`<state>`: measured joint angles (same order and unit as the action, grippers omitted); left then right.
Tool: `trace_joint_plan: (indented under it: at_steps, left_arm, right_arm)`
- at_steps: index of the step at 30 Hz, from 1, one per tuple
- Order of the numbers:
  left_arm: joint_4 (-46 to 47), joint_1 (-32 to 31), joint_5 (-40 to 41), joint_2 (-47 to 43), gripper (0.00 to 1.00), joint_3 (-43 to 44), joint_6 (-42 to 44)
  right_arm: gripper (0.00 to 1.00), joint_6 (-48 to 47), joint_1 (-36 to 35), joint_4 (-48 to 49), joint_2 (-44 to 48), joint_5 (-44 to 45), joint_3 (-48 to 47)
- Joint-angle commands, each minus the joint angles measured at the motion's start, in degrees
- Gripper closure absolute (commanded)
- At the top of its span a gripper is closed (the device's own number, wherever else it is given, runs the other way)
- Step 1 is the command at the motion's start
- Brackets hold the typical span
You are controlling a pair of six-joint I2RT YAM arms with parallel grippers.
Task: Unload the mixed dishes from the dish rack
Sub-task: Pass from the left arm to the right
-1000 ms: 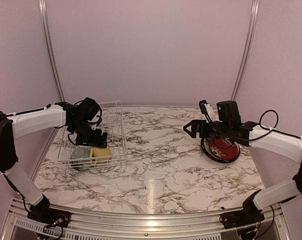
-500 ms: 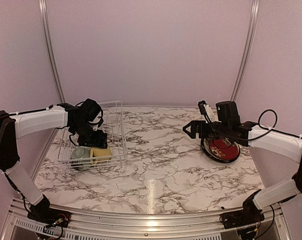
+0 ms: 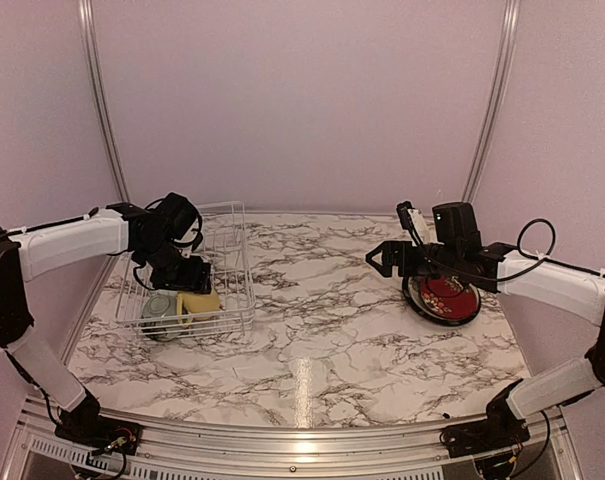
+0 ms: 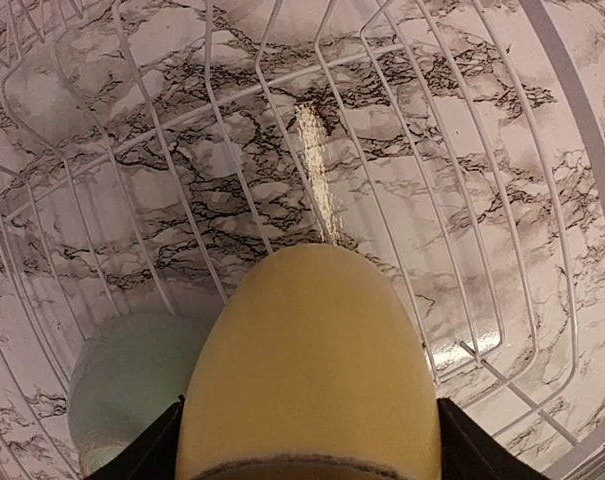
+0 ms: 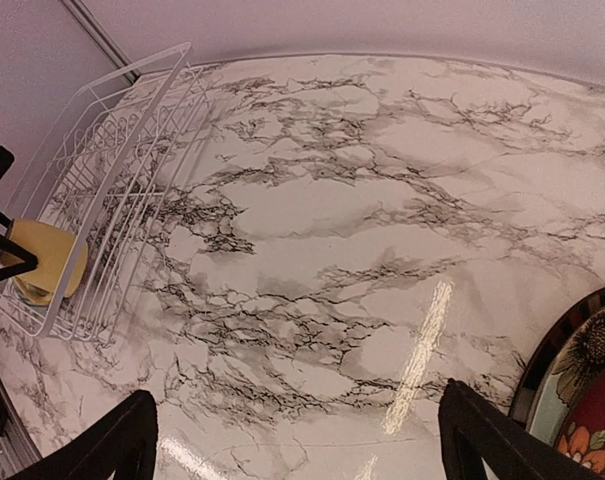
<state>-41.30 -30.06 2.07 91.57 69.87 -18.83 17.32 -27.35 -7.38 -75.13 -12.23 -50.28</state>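
Left tool [image 4: 309, 440] pinches the yellow mug [image 4: 307, 350] in the rack [image 4: 574, 150]; right tool [image 5: 300, 420] spread near red plate [image 5: 592, 400].

Stretched the left arm [image 3: 67, 243] from the near-left corner toward the far left, wrist bent downward. Set the left gripper [image 4: 308, 410] with one finger [image 4: 152, 455] pressed on each side of a mug [image 4: 307, 340]. Reached the right arm [image 3: 542, 282] from the near right toward the middle, forearm almost level. Held the right gripper [image 5: 300, 392] spread wide, fingers [image 5: 122, 440] well apart, pointing left.
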Motion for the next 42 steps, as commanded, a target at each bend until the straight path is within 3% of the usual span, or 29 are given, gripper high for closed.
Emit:
trace_joint_plan:
  at_steps: [1,14,19,25,32,42]
  left_arm:
    - [-1.9,0.1,2.5,-4.8,0.66,3.4,-0.4]
    - [-1.7,0.1,0.9,-11.2,0.78,7.1,-2.6]
    - [2.8,0.2,-6.0,-15.7,0.78,8.2,-4.9]
    - [17.7,0.2,-20.6,-20.4,0.78,3.9,-10.9]
    - [39.9,0.1,-33.2,-20.8,0.78,-4.2,-22.9]
    - [57.6,-1.9,-36.8,-20.0,0.78,-11.8,-31.9]
  right_arm:
    - [0.05,0.5,0.3,-0.3,0.0,-0.4,-1.1]
    - [0.06,1.8,-0.4,0.9,-1.0,-2.5,-1.4]
    - [0.06,4.4,-0.9,4.2,-2.0,-8.6,-1.5]
    - [0.07,12.9,-2.3,14.7,-3.3,-19.5,-1.6]
    - [0.07,21.5,-9.1,27.0,-8.6,-25.0,-6.4]
    - [0.09,36.3,-15.6,47.4,-20.0,-30.5,-13.4]
